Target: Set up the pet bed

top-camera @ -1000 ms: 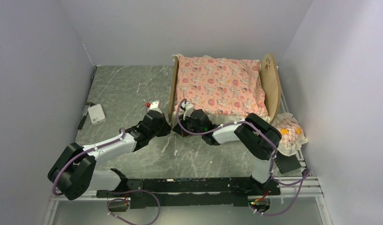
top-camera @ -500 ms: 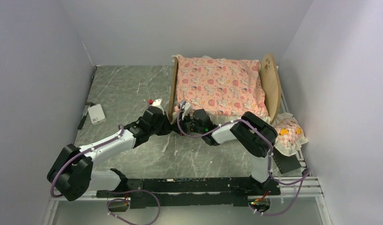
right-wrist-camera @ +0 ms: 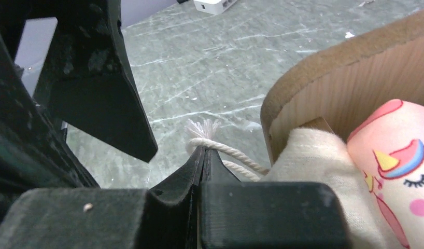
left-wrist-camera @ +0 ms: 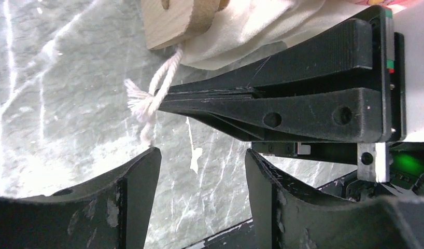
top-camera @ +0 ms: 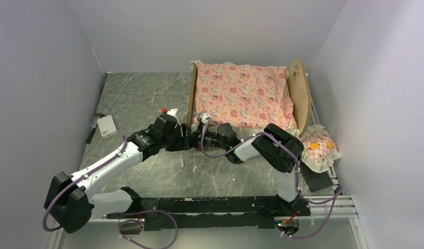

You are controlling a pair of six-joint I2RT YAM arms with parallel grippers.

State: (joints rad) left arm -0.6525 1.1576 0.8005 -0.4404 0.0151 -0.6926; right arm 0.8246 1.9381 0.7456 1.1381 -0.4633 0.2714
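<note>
The pet bed [top-camera: 298, 91] stands at the back right, a light-wood frame with a paw cutout in its headboard. A pink cartoon-print mattress [top-camera: 241, 96] lies in it. At the near corner of the footboard [left-wrist-camera: 173, 18] a white cord [left-wrist-camera: 153, 88] hangs from the wood with a frayed end. My right gripper [right-wrist-camera: 203, 150] is shut on this cord [right-wrist-camera: 225, 150] right by the footboard [right-wrist-camera: 344, 78]. My left gripper [left-wrist-camera: 202, 153] is open just below the cord, holding nothing, and faces the right gripper [top-camera: 198, 139] tip to tip.
A small frilled pillow [top-camera: 319, 147] lies on the table right of the headboard. A white box [top-camera: 107, 126] and a black tool [top-camera: 92, 129] sit at the left edge. A small red-and-white piece [top-camera: 168, 111] of my left wrist shows just left of the footboard. Walls close in on three sides.
My left gripper has opened and moved up a little. The right gripper has shifted slightly up and stays shut on the cord.
</note>
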